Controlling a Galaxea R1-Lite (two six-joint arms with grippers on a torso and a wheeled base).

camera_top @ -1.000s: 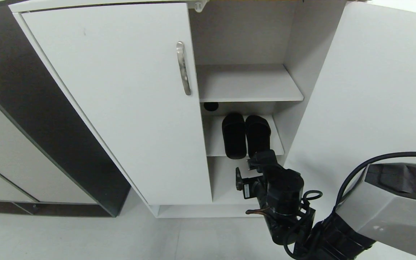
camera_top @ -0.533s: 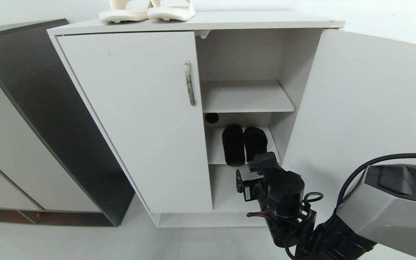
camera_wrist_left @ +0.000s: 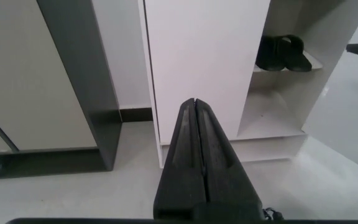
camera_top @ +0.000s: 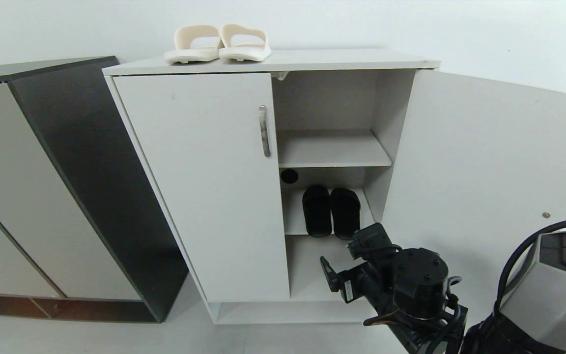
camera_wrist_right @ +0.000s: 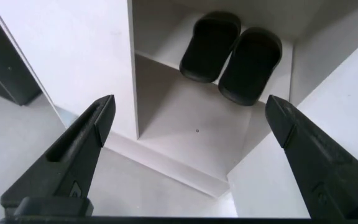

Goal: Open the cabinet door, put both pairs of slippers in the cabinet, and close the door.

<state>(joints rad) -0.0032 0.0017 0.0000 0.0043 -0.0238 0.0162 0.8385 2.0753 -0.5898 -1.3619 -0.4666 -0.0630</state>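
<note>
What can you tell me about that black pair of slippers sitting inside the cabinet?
The pair of black slide slippers looks like matte rubber or foam, each with one broad strap. They lie flat, close side by side, on the lower white shelf in the cabinet half whose white door stands open. Only the shelf touches them.

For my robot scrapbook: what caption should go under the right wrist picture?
Right gripper, jaws wide open, facing a pair of black slippers side by side on a cabinet shelf.

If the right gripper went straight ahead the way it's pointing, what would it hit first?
Likely the cabinet's bottom shelf, under the black slippers; the right gripper, jaws open, frames it, depth unclear.
</note>
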